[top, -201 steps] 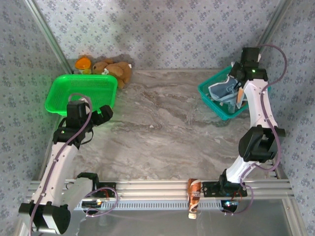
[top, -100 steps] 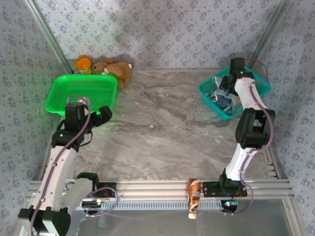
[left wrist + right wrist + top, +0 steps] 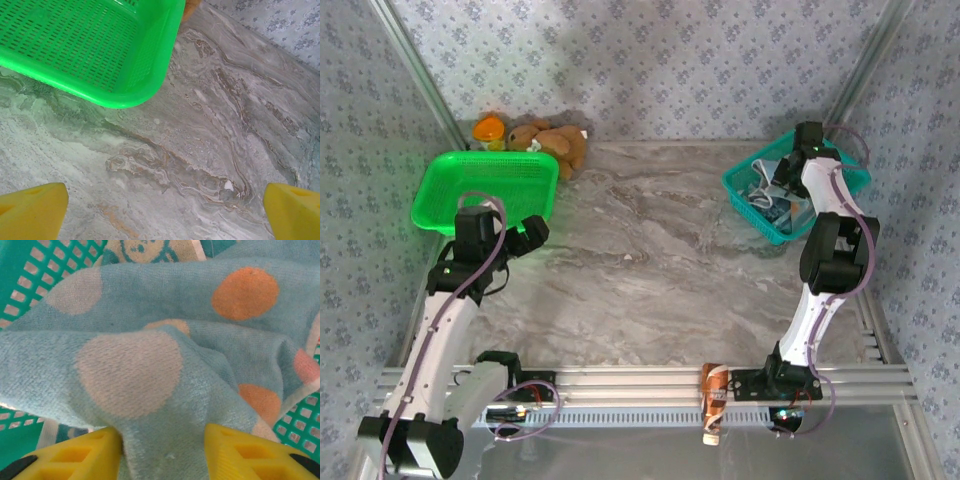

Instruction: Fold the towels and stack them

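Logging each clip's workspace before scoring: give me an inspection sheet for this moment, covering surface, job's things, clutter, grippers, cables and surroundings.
Surface: marbled table top, nothing lying on its middle.
Job's things: towels heaped unfolded in the teal basket; the polka-dot towel on top.
Clutter: green basket at far left; brown plush toy and an orange item behind it.
Grippers: right gripper down in the teal basket, jaws closing on a fold of the polka-dot towel; left gripper open over bare table beside the green basket.
Cables: cables loop at the arm bases, clear of the towels.
Surroundings: patterned walls on three sides.
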Controlling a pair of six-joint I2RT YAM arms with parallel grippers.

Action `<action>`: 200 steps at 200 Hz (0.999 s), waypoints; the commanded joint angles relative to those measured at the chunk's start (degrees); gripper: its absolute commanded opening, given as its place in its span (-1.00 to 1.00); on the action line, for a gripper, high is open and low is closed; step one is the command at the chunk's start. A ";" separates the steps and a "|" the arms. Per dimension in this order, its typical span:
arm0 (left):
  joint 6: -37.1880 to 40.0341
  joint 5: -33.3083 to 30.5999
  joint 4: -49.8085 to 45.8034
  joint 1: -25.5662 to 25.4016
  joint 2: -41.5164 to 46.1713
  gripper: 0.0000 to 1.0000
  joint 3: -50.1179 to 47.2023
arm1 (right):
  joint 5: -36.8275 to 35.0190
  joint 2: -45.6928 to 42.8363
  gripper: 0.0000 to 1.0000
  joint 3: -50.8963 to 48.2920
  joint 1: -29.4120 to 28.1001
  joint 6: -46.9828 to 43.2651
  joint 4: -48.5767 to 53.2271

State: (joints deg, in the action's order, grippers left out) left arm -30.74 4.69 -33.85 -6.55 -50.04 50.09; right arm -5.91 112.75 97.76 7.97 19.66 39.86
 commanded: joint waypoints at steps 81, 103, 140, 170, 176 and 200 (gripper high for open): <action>-0.22 -0.34 0.92 -0.32 0.85 1.00 -0.84 | -0.01 -11.00 -1.00 -3.54 0.47 0.88 -0.90; -0.20 -0.38 1.26 -0.31 1.08 0.99 -1.15 | 0.73 -13.87 -0.88 -5.55 0.90 0.91 -1.82; -0.61 -0.11 1.87 -0.31 1.08 1.00 -1.73 | 0.86 -16.21 -0.52 -8.73 1.65 0.99 -2.14; -0.54 -0.27 1.68 -0.32 1.42 1.00 -2.01 | 0.36 -17.59 0.46 -11.70 2.14 1.30 -2.27; -0.55 -0.26 1.68 -0.31 1.60 0.99 -2.19 | 0.65 -17.97 0.46 -12.79 2.29 1.62 -2.72; -0.58 -0.29 1.85 -0.31 1.75 1.00 -2.56 | 1.63 -18.62 0.43 -16.25 3.69 2.53 -4.54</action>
State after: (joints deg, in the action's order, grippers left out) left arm -30.76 4.69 -32.84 -6.55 -49.36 48.14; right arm -5.06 96.14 84.16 10.07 20.75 36.77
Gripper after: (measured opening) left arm 0.997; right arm 0.718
